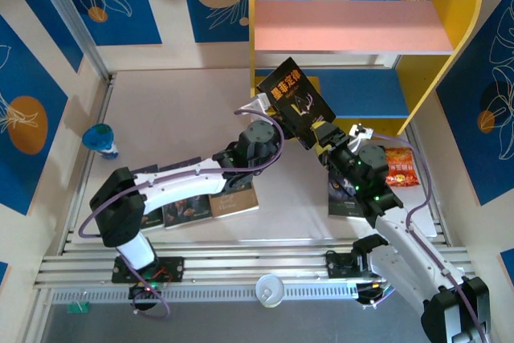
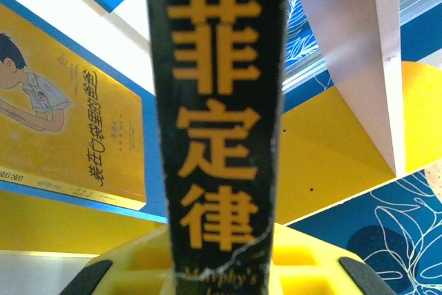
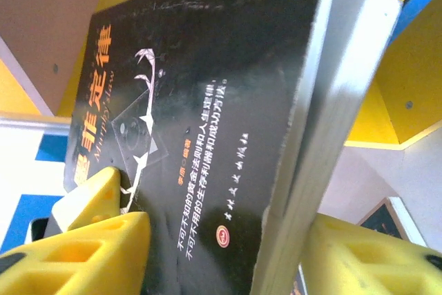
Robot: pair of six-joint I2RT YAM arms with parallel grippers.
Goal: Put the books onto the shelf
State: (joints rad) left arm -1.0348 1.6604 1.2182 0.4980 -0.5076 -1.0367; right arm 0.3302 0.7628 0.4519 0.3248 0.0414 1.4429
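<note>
A black book with antlers on its cover [image 1: 293, 98] is held tilted in the air just in front of the shelf [image 1: 349, 26], whose blue lower board [image 1: 369, 90] lies right behind it. My left gripper [image 1: 273, 108] is shut on the book's left edge; its spine [image 2: 217, 101] fills the gap between the yellow fingers [image 2: 131, 267]. My right gripper [image 1: 321, 136] is closing on the lower right corner, one yellow finger [image 3: 103, 246] at the cover [image 3: 207, 101] and the other at the back. More dark books [image 1: 193, 206] lie flat under the left arm, and one [image 1: 345, 198] under the right arm.
A yellow-covered book with a cartoon figure [image 2: 69, 122] lies flat inside the shelf on the lower board. An orange snack packet [image 1: 400, 168] lies right of the right arm. A blue toy [image 1: 100, 140] stands at the far left, a white cup [image 1: 270, 289] at the near rail.
</note>
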